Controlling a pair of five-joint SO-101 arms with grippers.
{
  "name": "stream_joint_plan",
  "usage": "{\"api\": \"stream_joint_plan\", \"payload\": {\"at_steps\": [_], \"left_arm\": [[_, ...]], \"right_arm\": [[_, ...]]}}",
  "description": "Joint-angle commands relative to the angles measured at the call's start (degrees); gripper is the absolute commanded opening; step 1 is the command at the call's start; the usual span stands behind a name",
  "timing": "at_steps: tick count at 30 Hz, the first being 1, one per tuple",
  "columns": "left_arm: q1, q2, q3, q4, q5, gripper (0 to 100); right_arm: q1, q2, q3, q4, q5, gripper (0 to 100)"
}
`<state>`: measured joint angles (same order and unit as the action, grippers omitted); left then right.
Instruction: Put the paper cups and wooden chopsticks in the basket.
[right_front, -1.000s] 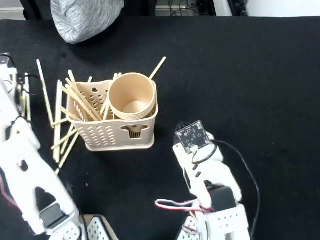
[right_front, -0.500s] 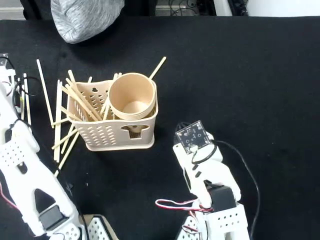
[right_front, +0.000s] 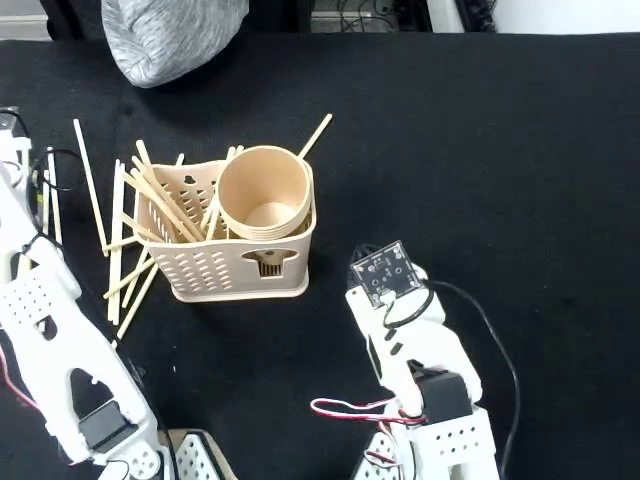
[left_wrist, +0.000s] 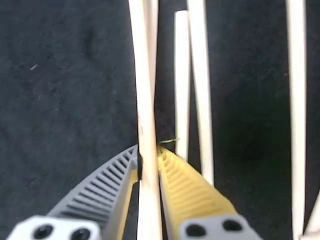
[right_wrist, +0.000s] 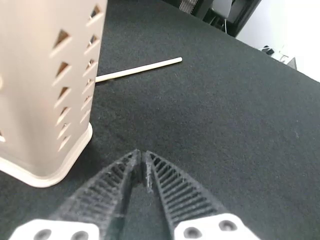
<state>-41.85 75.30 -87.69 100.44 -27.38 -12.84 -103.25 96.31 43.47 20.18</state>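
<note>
At the table's left edge, the left gripper (left_wrist: 148, 154) pinches one chopstick (left_wrist: 142, 75). Loose chopsticks (right_front: 117, 240) lie between it and the basket (right_front: 235, 268), which holds a paper cup (right_front: 263, 195). The right gripper (right_wrist: 142, 164), fingers together and empty, sits just near-right of the basket. Bare table (right_front: 520, 150) stretches right.

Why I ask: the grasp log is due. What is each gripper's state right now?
Left gripper: fingers closed on a wooden chopstick.
Right gripper: fingers closed, holding nothing.
</note>
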Motion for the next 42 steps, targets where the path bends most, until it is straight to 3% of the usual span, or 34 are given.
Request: {"api": "stream_joint_plan", "payload": {"at_steps": [1, 28, 42], "left_arm": [[1.80, -11.78, -1.27, 0.53, 4.48, 3], [19.38, -51.87, -1.80, 0.35, 30.77, 3], [32.22, -70.07, -1.71, 0.44, 36.40, 3]], "right_arm": [[0.79, -5.05, -1.27, 0.09, 0.35, 1.5], [0.79, -5.05, -1.27, 0.09, 0.44, 1.5], [0.79, -5.05, -1.27, 0.09, 0.44, 1.5]]}}
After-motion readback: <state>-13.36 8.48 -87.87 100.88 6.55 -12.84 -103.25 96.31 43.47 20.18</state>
